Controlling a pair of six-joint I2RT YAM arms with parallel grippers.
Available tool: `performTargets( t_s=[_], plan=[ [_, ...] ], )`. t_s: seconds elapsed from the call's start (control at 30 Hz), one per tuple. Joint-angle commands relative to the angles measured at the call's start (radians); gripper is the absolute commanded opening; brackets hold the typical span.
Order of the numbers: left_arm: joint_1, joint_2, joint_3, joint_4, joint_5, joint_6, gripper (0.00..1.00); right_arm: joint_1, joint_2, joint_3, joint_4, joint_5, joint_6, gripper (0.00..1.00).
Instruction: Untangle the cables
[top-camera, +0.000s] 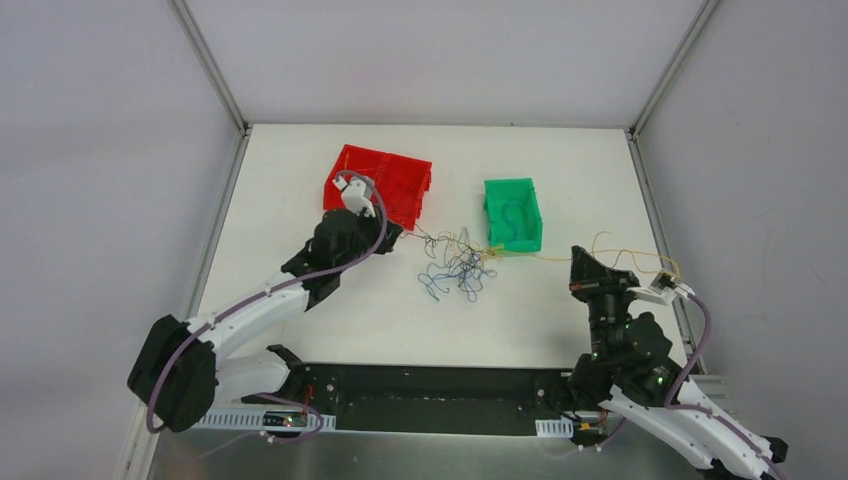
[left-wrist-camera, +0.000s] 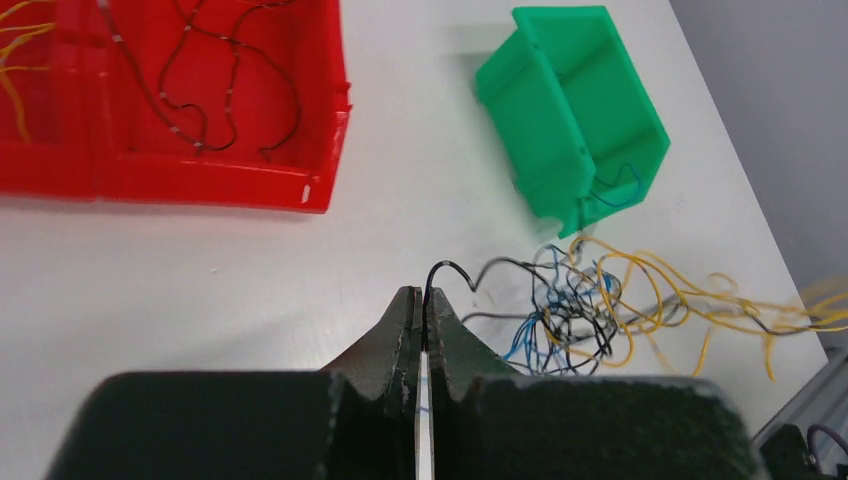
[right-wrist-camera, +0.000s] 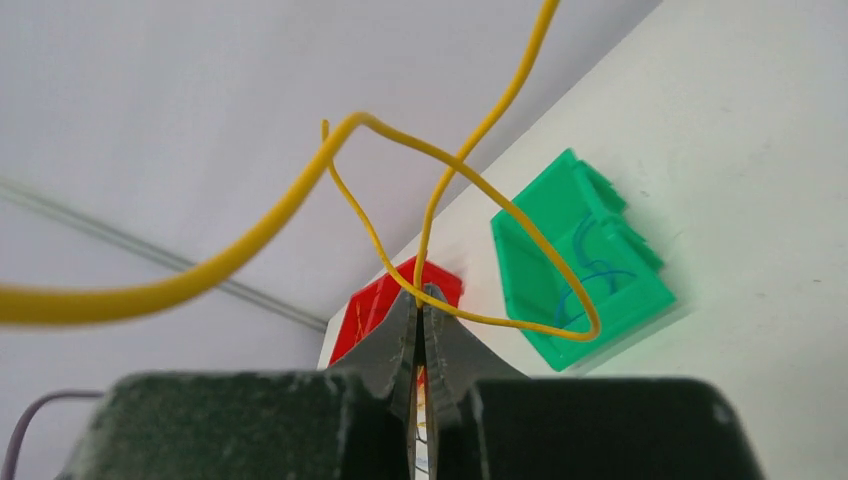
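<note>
Two pinched strands, one knot of cables (top-camera: 460, 268) mid-bench

The bench (top-camera: 560, 160) shows bare white toward its far edge and in front of the knot; the right end effector (top-camera: 580, 258) hangs near the right edge, the left end effector (left-wrist-camera: 422, 300) just beside the red bin (top-camera: 385, 180); crossings in the knot are too fine to trace, and strand ends vanish between the jaws; the left pinches a dark cable (left-wrist-camera: 450, 268), the right a yellow cable (right-wrist-camera: 480, 190), blurred near the lens; thin blue, dark and yellow loops lie between the red bin and the green bin (top-camera: 535, 215).
</note>
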Motion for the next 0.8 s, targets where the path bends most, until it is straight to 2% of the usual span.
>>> performTargets(
  t_s=[0.0,0.17,0.4,0.57,0.77],
  plan=[
    [0.012,-0.156,-0.052,-0.115,-0.215,-0.047,0.0,-0.002,-0.085,0.009,-0.088,0.23,0.056,0.0],
    [0.013,-0.341,-0.092,-0.196,-0.409,-0.032,0.0,-0.002,-0.1,0.065,-0.249,0.359,0.153,0.0],
    [0.012,-0.564,-0.166,-0.249,-0.645,-0.076,0.0,-0.002,-0.099,0.103,-0.335,0.415,0.217,0.0],
    [0.01,-0.681,-0.216,-0.25,-0.72,-0.104,0.0,-0.002,-0.096,0.154,-0.526,0.489,0.391,0.0],
    [0.009,-0.647,-0.206,-0.245,-0.711,-0.106,0.0,-0.002,-0.058,0.168,-0.545,0.478,0.425,0.0]
  ],
)
